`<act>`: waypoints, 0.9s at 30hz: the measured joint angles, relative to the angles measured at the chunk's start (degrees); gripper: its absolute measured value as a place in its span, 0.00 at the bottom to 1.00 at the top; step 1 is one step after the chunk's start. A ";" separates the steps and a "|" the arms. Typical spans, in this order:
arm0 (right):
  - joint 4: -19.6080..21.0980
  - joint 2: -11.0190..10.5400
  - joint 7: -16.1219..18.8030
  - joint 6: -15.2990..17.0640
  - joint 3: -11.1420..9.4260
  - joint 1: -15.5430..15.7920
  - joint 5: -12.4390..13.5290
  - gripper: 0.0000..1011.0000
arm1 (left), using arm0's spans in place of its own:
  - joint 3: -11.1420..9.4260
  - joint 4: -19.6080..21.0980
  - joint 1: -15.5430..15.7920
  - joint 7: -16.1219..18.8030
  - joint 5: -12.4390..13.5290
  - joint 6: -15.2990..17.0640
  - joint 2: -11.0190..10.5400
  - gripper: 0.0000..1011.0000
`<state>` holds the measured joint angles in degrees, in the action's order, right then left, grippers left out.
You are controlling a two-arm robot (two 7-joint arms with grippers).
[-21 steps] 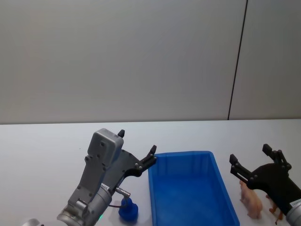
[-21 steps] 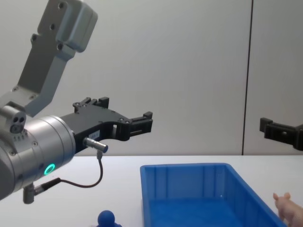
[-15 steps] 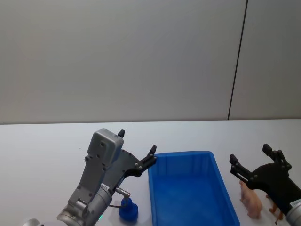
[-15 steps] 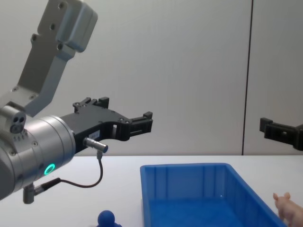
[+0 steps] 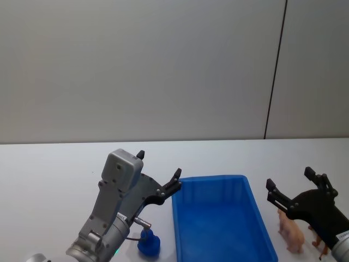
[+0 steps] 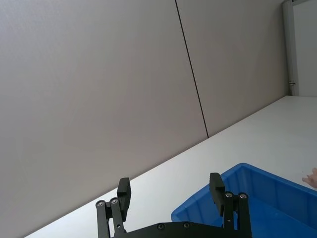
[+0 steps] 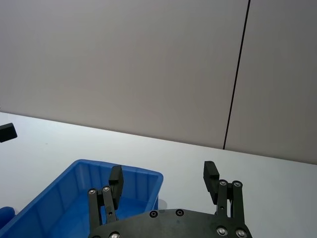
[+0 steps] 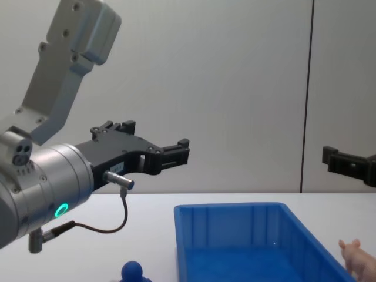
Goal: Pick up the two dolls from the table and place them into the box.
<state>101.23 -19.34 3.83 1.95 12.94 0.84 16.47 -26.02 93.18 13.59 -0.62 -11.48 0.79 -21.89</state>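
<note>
While both arms hang raised above the desk [image 5: 54,164], my left tool [image 5: 158,164] sits with its fingers spread wide and nothing between them, just beside the far left corner of the blue box [image 5: 212,178]. My right tool [image 5: 290,178] is likewise open and holds nothing, to the right of the box and above the pale pink doll [image 5: 292,234]. That doll stands upright on the desk, near the box's right wall but outside it. Just to its right, the brown doll [image 5: 316,242] is largely hidden behind my right tool; only its legs can be made out. A small blue knobbed object [image 5: 148,244] rests on the desk left of the box.
</note>
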 joint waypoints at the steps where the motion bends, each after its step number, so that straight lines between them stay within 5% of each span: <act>1: 0.00 0.00 0.00 0.00 0.00 0.00 0.00 0.99 | 0.00 0.00 0.00 0.00 0.00 0.00 0.00 0.99; 27: 0.26 -0.57 -0.97 0.28 -0.62 0.60 0.20 0.99 | 0.00 0.00 0.00 0.00 0.00 0.00 0.00 0.99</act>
<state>101.49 -19.91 2.86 2.23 12.32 1.44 16.66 -26.02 93.18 13.59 -0.62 -11.48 0.79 -21.89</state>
